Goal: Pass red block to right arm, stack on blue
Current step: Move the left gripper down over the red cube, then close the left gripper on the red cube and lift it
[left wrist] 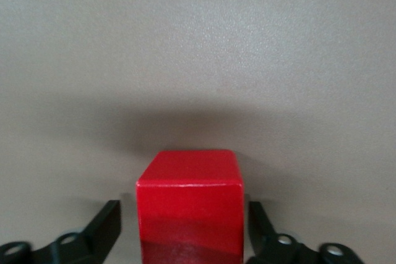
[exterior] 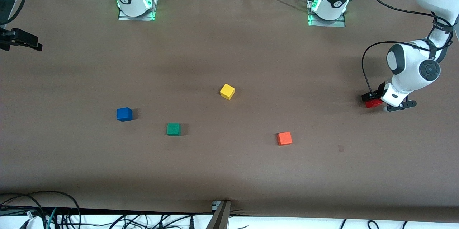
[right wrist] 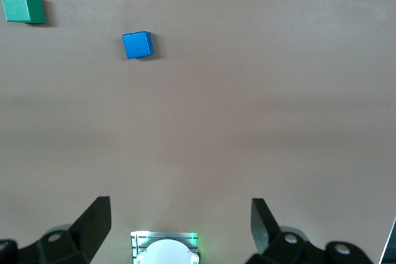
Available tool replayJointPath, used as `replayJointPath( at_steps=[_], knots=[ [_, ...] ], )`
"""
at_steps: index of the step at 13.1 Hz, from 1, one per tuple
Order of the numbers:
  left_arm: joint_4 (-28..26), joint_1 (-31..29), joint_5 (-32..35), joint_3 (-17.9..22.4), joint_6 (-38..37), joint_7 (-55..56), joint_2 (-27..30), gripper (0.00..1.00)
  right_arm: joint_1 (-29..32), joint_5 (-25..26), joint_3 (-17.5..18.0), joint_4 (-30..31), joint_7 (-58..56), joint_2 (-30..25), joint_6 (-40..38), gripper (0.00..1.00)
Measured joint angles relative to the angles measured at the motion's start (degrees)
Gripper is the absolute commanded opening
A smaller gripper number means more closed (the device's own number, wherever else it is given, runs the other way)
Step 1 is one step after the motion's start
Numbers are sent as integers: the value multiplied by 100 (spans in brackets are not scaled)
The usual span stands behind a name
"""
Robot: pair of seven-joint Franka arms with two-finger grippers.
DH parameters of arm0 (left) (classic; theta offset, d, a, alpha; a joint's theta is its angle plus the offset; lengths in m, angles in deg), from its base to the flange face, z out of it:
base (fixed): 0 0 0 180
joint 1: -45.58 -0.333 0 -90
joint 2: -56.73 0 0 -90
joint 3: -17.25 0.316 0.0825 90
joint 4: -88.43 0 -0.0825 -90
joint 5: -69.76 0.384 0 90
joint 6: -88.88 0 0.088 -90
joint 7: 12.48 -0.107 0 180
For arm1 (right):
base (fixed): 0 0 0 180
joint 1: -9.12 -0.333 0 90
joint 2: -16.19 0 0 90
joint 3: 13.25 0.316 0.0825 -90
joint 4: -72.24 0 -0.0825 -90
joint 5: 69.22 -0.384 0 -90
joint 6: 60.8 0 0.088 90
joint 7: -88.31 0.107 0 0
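Observation:
The red block (exterior: 373, 103) sits on the table at the left arm's end. My left gripper (exterior: 381, 101) is down around it. In the left wrist view the red block (left wrist: 189, 205) stands between the two black fingers (left wrist: 105, 227) with a small gap on each side, so my left gripper (left wrist: 185, 230) is open. The blue cube (exterior: 124, 114) lies toward the right arm's end of the table and shows in the right wrist view (right wrist: 137, 44). My right gripper (right wrist: 180, 221) is open and empty, high over its own base (right wrist: 164, 248), and shows at the left edge of the front view.
A yellow cube (exterior: 227, 91) lies mid-table. A green cube (exterior: 173, 129) lies beside the blue one and shows in the right wrist view (right wrist: 23, 8). An orange cube (exterior: 284, 138) lies nearer the front camera. My right gripper (exterior: 21, 38) juts in at the right arm's end.

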Motion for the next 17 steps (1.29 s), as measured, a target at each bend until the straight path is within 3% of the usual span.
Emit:
replayJointPath(
  at_steps=[3,10,17],
  knots=[
    [56,0,1,-9,17,-23,0,6,0,0,0,0,0,0,0,100],
    [195,10,9,-99,-71,-95,230,3,-2,-1,2,0,0,0,1,100],
    [366,9,12,-579,-184,-1371,629,3,-30,-34,67,5,-2,42,-5,100]
  ],
)
